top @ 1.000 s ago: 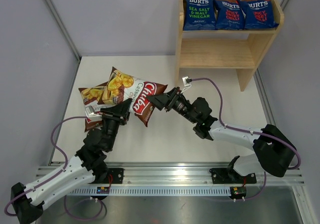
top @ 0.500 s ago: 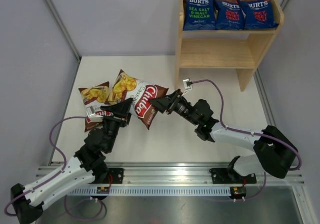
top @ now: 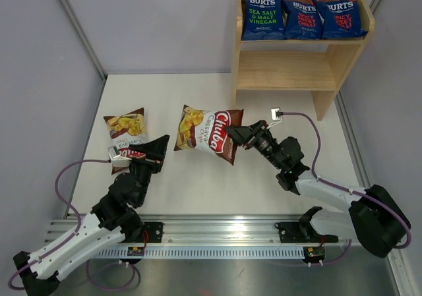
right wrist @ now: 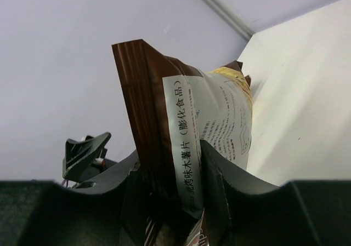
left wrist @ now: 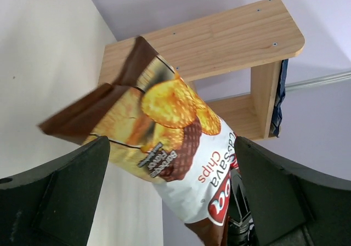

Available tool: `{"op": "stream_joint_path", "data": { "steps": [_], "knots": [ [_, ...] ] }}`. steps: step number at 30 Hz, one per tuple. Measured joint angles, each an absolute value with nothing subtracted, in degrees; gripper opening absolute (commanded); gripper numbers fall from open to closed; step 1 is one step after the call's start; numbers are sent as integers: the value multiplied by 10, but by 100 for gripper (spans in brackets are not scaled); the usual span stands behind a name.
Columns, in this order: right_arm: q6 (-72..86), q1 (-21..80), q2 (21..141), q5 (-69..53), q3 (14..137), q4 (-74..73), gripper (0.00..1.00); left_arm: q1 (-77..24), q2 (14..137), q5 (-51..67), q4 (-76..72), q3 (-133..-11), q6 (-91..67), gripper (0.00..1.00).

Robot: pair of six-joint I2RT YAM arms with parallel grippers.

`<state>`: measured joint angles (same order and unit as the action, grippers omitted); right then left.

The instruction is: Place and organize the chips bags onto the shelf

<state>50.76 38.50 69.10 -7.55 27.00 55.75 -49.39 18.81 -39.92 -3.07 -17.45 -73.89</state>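
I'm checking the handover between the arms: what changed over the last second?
The left gripper opened and let go of the Chuba bag. The right gripper closed on its end and carried it right, toward the shelf. The other Chuba bag on the table and the three BURTS bags on the top tier stayed put.
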Motion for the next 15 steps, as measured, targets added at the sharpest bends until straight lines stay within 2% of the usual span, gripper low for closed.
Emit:
{"op": "stream_joint_path", "data": {
  "steps": [7, 15],
  "knots": [
    [535, 316, 558, -73, 220, 495, 0, -494, 117, -419, 53, -168, -719, 99],
    [578, 243, 364, -23, 204, 335, 0, -494, 82, -422, 196, -210, -664, 99]
  ]
}}
